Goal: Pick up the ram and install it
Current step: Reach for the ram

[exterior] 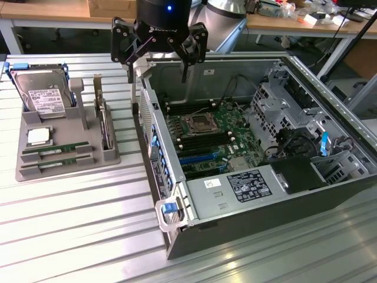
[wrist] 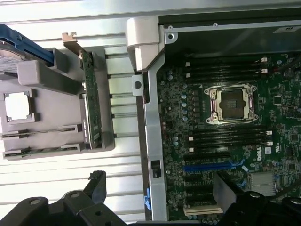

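Two rams lie side by side in slots of the grey holder tray (exterior: 70, 168), which stands at the exterior view's left: one ram (exterior: 56, 149) (wrist: 40, 134) and its twin (exterior: 62, 163) (wrist: 42, 150). Both are thin green strips. My gripper (exterior: 158, 66) (wrist: 160, 179) hangs high over the left wall of the open computer case (exterior: 177, 194), between the tray and the motherboard (exterior: 212, 135) (wrist: 282, 117). Its jaws are open with nothing between them. The black memory slots (exterior: 189, 109) (wrist: 230, 139) flank the CPU socket (exterior: 197, 124) (wrist: 233, 103).
The tray also holds a hard drive (exterior: 41, 97), a square silver CPU (exterior: 38, 137) (wrist: 18, 104) and an upright card with a metal bracket (exterior: 103, 121) (wrist: 91, 103). Inside the case are drive cages (exterior: 283, 100), cables and a power supply (exterior: 247, 186). Everything rests on a ribbed metal table (exterior: 76, 224).
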`<state>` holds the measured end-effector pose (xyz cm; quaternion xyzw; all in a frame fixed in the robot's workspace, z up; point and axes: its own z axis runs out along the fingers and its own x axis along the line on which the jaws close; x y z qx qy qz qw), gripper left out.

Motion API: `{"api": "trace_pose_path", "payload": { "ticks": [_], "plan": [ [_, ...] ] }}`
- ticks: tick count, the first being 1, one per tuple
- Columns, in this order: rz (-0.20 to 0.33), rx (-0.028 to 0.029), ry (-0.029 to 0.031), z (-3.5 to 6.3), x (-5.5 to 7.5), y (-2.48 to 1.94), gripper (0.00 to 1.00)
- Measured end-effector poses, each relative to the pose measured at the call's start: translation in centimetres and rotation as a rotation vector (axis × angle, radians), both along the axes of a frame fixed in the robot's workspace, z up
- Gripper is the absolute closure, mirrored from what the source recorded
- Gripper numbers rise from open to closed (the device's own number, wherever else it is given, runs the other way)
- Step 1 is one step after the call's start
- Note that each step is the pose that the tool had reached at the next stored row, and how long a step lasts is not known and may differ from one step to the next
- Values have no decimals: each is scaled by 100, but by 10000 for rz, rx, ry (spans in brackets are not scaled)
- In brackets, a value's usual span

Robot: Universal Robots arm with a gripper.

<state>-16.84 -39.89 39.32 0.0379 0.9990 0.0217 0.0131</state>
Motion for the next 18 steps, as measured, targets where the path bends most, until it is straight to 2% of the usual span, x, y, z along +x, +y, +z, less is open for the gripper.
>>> {"api": "trace_pose_path", "payload": {
  "ticks": [18],
  "plan": [
    [1,0,0,0,-117,0,1]
  ]
}}
